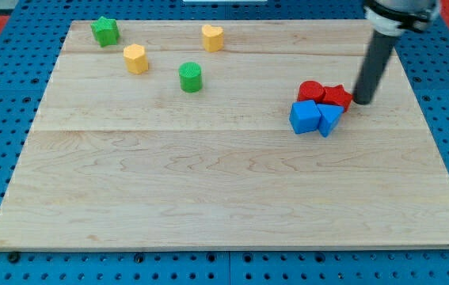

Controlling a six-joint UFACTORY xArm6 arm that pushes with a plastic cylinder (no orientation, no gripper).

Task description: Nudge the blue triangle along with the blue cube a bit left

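The blue cube [304, 117] and the blue triangle [329, 119] sit side by side at the board's right, touching, the triangle on the cube's right. Two red blocks touch them from above: a rounded red block [311, 91] and a red star-like block [336, 97]. My tip [362, 102] is on the board just right of the red star-like block, above and to the right of the blue triangle, with a small gap to the triangle.
A green star block [105, 32], a yellow hexagon-like block [135, 58], a green cylinder [191, 77] and a yellow heart-like block [212, 37] stand at the top left of the wooden board [208, 182]. Blue pegboard surrounds the board.
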